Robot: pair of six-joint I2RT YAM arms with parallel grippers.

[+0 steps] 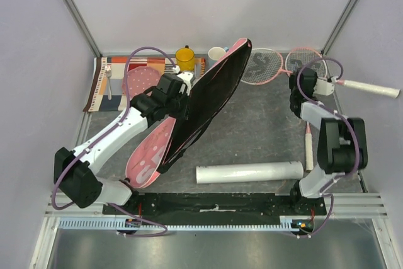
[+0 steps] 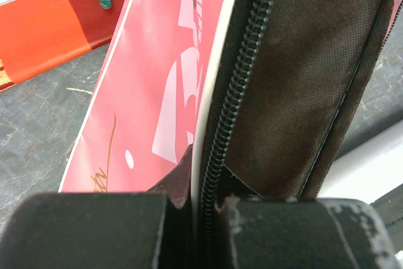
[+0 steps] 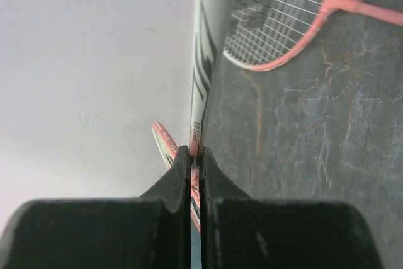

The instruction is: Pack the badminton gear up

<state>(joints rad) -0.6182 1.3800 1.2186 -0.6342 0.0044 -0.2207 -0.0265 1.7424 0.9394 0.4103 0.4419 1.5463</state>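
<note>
The pink racket bag (image 1: 148, 155) lies at centre left with its black-lined upper flap (image 1: 211, 102) raised. My left gripper (image 1: 182, 89) is shut on the flap's zipper edge (image 2: 217, 155), with pink lettered fabric (image 2: 157, 86) beside it. My right gripper (image 1: 313, 86) is shut on one pink-framed racket (image 1: 305, 61), whose white handle (image 1: 371, 87) points right. That racket shows edge-on in the right wrist view (image 3: 204, 48). The second racket (image 1: 264, 66) lies flat, with its handle (image 1: 308, 146) towards me and its head in the right wrist view (image 3: 283, 17). The white tube (image 1: 249, 172) lies near the front. No shuttlecocks show.
A yellow mug (image 1: 185, 58) and another cup (image 1: 217, 53) stand at the back. A pink dotted plate (image 1: 141, 80) sits on a striped placemat (image 1: 104, 86) with a fork at the back left. Walls enclose the table on three sides.
</note>
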